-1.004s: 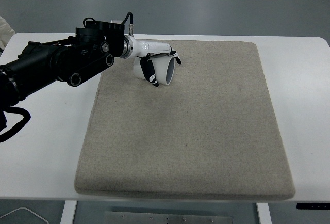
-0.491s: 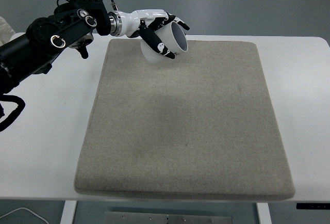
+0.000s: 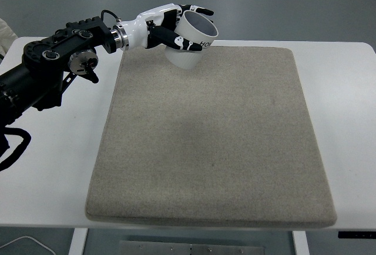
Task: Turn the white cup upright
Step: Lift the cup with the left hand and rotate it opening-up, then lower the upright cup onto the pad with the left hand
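White cup (image 3: pixel 189 42) tilted with its mouth up and nothing visible inside, grasped by left hand (image 3: pixel 167 27), above beige mat's (image 3: pixel 211 137) far edge, white table (image 3: pixel 53 167) beneath.

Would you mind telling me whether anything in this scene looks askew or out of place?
Only the white cup: it is tilted in the left hand near the far edge of the beige mat, its mouth facing up and to the right, not standing level. Nothing looks spilled or damaged.

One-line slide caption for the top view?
Left hand holds the white cup tilted, mouth up, over the beige mat's far edge.
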Available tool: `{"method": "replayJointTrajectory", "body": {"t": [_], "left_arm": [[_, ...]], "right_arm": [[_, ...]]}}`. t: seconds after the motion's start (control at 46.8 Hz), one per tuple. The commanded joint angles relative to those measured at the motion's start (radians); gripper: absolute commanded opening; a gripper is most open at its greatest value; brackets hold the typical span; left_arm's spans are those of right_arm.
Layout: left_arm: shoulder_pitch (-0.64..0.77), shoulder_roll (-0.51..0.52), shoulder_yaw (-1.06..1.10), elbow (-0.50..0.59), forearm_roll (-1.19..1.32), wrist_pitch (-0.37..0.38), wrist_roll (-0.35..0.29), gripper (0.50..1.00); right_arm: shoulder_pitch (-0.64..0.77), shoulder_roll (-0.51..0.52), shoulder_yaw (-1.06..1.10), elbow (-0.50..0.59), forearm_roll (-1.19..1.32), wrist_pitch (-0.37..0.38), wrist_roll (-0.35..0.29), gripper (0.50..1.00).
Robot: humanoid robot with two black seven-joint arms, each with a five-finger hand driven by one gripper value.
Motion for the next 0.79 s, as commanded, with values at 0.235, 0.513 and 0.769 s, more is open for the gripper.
{"method": "replayJointTrajectory", "body": {"t": [0.235, 0.513, 0.769], "left_arm": [[0.132, 0.002, -0.085, 0.0, 0.001, -0.005, -0.14, 0.617], [0.209, 0.011, -0.084, 0.003, 0.008, -0.005, -0.27, 0.619], [0.221, 0.023, -0.064, 0.061, 0.025, -0.005, -0.27, 0.621]], "right_arm": [[0.0, 0.0, 0.0, -0.001, 0.0, 0.0, 0.0, 0.93], [0.0, 0.0, 0.0, -0.001, 0.0, 0.0, 0.0, 0.93], [0.0, 0.0, 0.0, 0.0, 0.0, 0.0, 0.0, 0.93]]}}
